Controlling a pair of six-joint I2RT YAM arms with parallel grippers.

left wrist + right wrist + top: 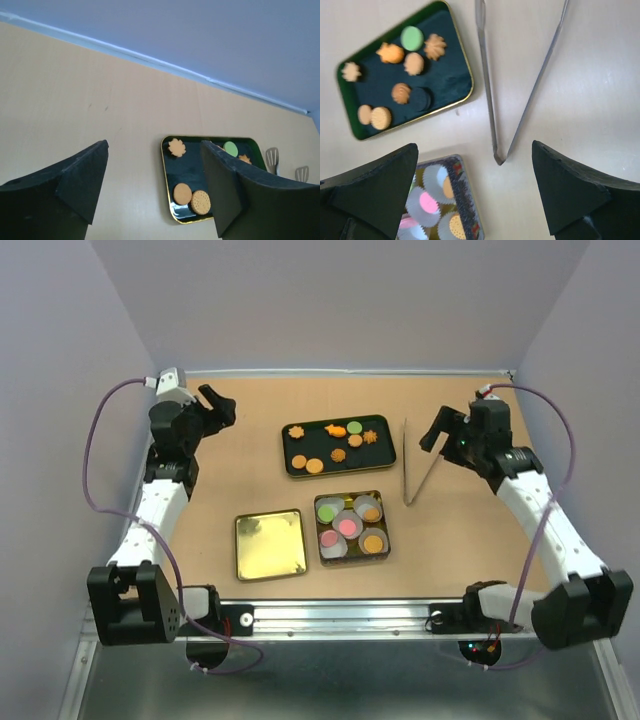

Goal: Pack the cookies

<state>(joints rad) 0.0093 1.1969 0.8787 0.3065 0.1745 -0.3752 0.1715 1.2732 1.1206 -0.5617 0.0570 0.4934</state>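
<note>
Several orange cookies and a green one lie on a dark gold-rimmed tray at the table's middle back. In front of it a patterned tin holds white paper cups with pink, green and orange cookies. The tray also shows in the left wrist view and the right wrist view; the tin shows in the right wrist view. My left gripper is open and empty, raised at the back left. My right gripper is open and empty, above the metal tongs.
The tin's gold lid lies flat left of the tin. The tongs lie open on the table right of the tray. Grey walls close in the table at the back and sides.
</note>
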